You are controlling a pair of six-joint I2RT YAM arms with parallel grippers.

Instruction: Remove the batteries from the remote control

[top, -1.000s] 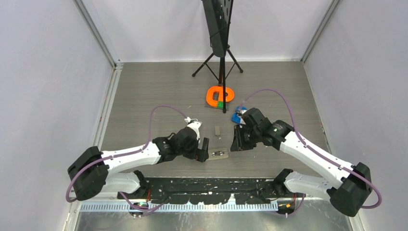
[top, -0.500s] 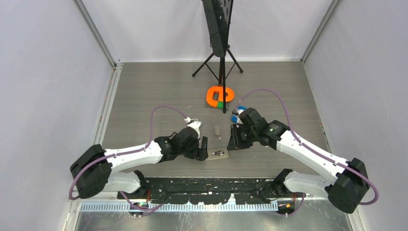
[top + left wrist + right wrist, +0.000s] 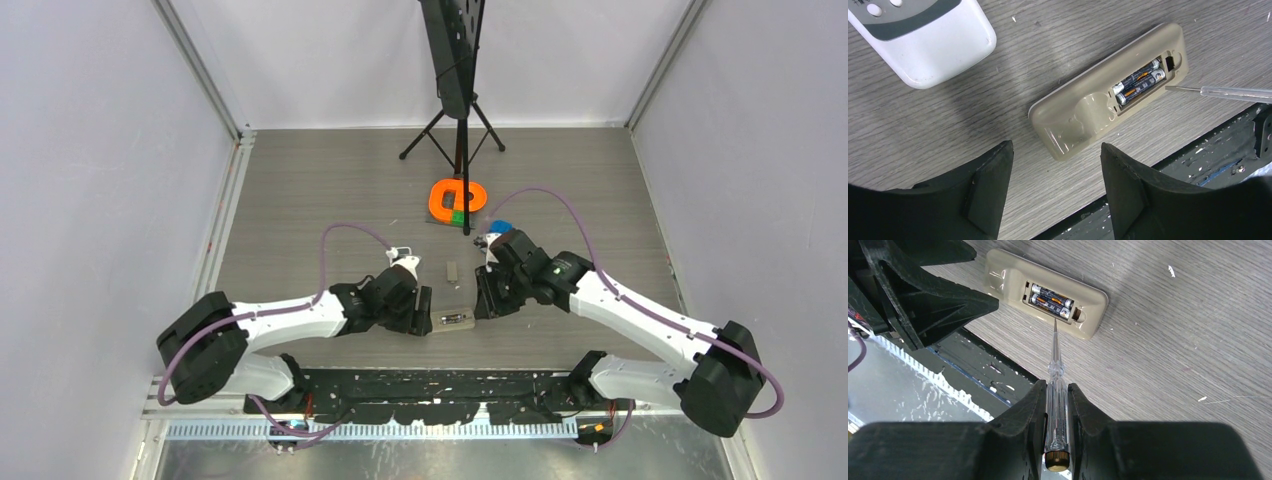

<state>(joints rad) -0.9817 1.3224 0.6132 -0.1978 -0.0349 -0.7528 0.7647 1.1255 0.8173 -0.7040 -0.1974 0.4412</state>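
A beige remote control (image 3: 1083, 107) lies face down near the table's front edge with its battery bay uncovered. Two dark batteries (image 3: 1140, 85) sit side by side in the bay. My left gripper (image 3: 1055, 155) is open, low over the table, its fingertips flanking the remote's near end without touching it. My right gripper (image 3: 1057, 390) is shut on a clear-handled stick tool (image 3: 1055, 365). The tool's metal tip points at the bay's edge, just beside the batteries (image 3: 1050, 301). From above, the remote (image 3: 455, 320) lies between the left gripper (image 3: 425, 318) and the right gripper (image 3: 483, 303).
A white remote (image 3: 923, 35) lies just beyond the left gripper. A small grey cover piece (image 3: 452, 269) lies behind the beige remote. Farther back are an orange ring (image 3: 458, 197), a blue object (image 3: 497, 228) and a black tripod stand (image 3: 462, 130). The black base rail (image 3: 440, 385) runs along the front edge.
The left jaws have narrowed while staying open at the remote's end. The right arm has kept the tool in much the same place, close to the remote's battery bay.
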